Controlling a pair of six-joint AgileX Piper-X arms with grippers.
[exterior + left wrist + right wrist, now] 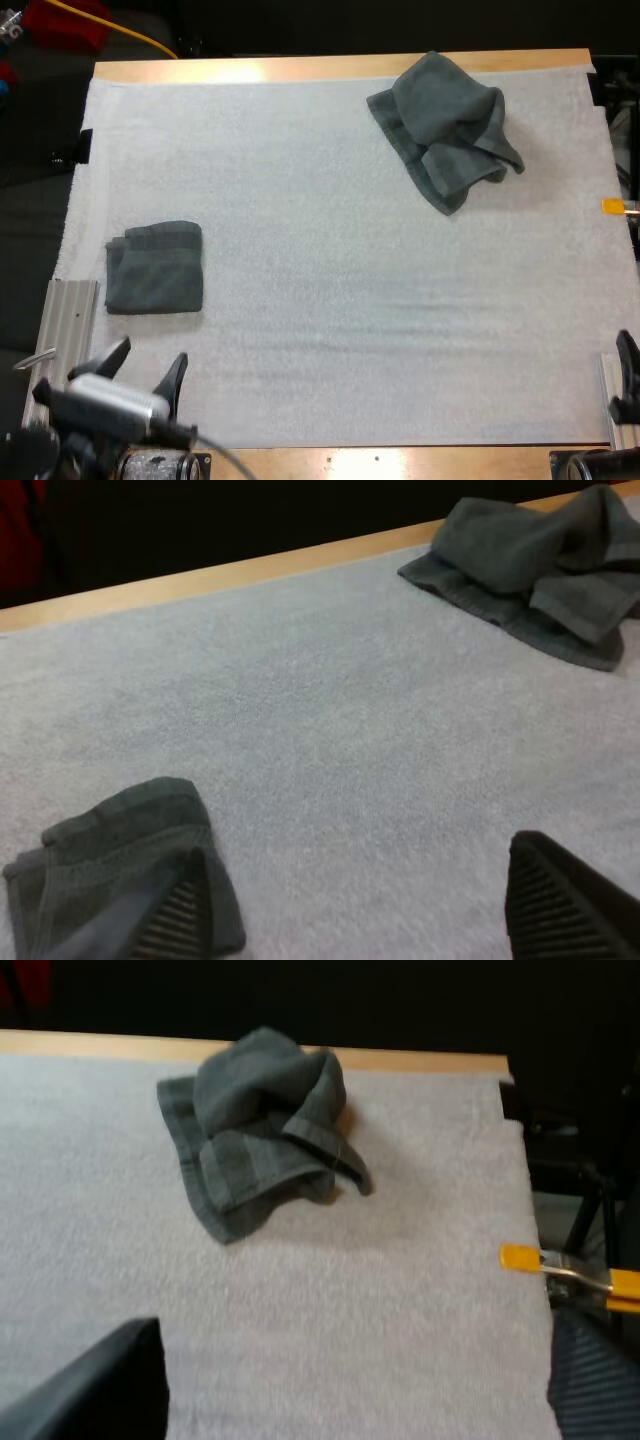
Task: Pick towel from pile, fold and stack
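- Nearest the high camera, my left gripper (148, 362) hovers at the near left of the white mat (330, 300). Its two black fingers are spread wide and clear of everything.
- Just beyond it lies a folded towel (155, 268), close to the mat's left edge. It is dark grey-green and roughly square, and it lies flat with its layered edges showing along the left side.
- From the left wrist, one finger (180, 912) appears at the folded towel's near edge, with bare mat between the two fingers.
- My right gripper (350, 1390) sits at the mat's near right, its fingers standing well apart and holding nothing.
- A crumpled towel (445, 125) rests at the far right of the mat, well apart from the folded one. Its top reaches almost to the wooden table (300, 68) strip.
- This towel is the same grey-green, bunched into soft humps. A ribbed border band shows along its left side, and one corner trails out to the right.
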